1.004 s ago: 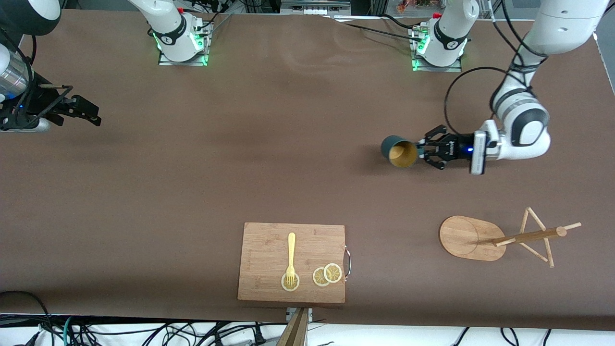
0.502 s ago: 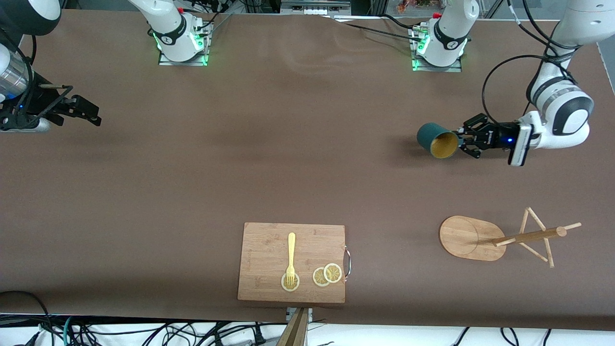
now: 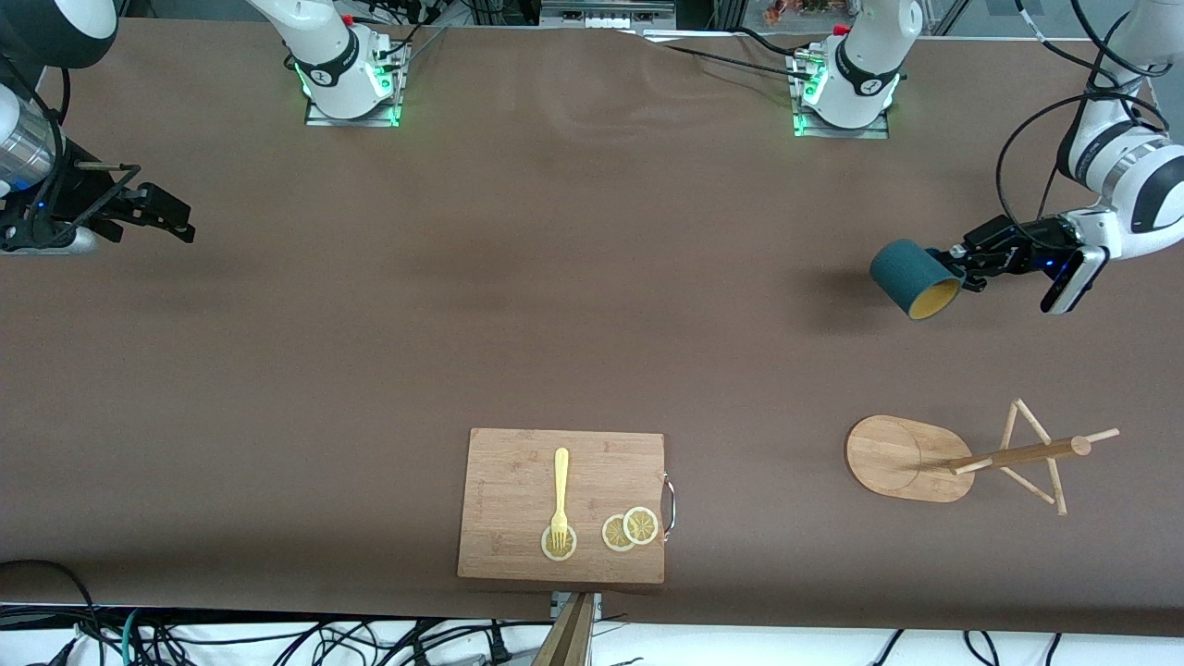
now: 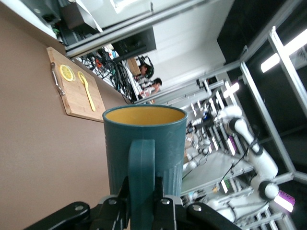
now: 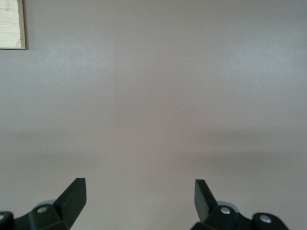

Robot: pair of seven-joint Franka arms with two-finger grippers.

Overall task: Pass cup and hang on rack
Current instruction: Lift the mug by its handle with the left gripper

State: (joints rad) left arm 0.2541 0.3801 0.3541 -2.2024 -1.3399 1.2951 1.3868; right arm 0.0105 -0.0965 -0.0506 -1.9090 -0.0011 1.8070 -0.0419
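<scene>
The dark teal ribbed cup (image 3: 914, 277) with its yellow inside hangs tipped on its side over the table at the left arm's end. My left gripper (image 3: 962, 264) is shut on the cup's handle (image 4: 141, 172), its fingers pinching it from both sides. The light wooden rack (image 3: 962, 458) stands upright on the table, nearer the front camera than the cup, oval base down and pegs (image 3: 1036, 453) above it. My right gripper (image 3: 162, 217) waits open over the table's right-arm end, nothing between its fingertips (image 5: 72, 194).
A bamboo cutting board (image 3: 518, 472) lies near the front edge at mid-table, carrying a yellow fork (image 3: 560, 495) and lemon slices (image 3: 629, 527). A corner of the board (image 5: 10, 24) shows in the right wrist view. Both arm bases (image 3: 347, 74) stand along the table's robot-side edge.
My left gripper has carried the cup toward the left arm's end of the table, and the cup has turned in the grip. The right arm, rack and board have not moved.
</scene>
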